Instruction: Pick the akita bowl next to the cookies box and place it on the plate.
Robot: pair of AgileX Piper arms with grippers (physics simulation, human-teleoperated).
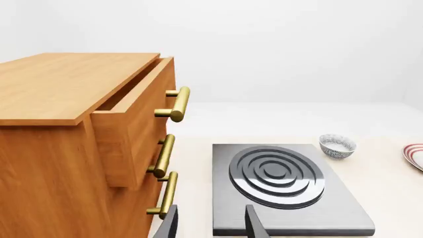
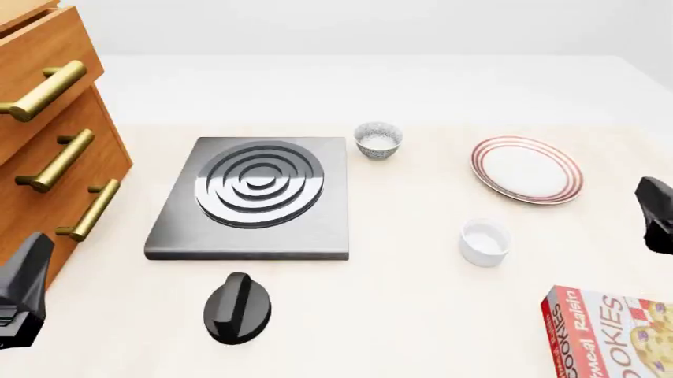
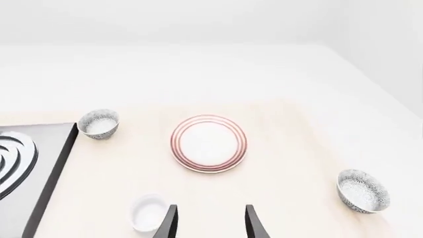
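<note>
Two speckled akita bowls show. One akita bowl (image 3: pixel 363 191) stands alone on the table to the right of the plate (image 3: pixel 209 144), outside the front view, on the side where the cookies box (image 2: pixel 615 331) lies. The other bowl (image 2: pixel 377 140) sits by the stove's far right corner. The plate (image 2: pixel 526 169) is bare. My right gripper (image 3: pixel 210 207) hangs open and holds nothing, short of the plate, with the right-hand bowl off to its right. My left gripper (image 1: pixel 210 207) is open too, over the stove's near edge.
A grey stove (image 2: pixel 252 197) with a ringed burner lies centre-left, and a black knob (image 2: pixel 239 307) sits in front of it. A white ramekin (image 2: pixel 485 242) stands between the plate and the cookies box. A wooden cabinet (image 2: pixel 53 142) with brass handles and its top drawer ajar fills the left.
</note>
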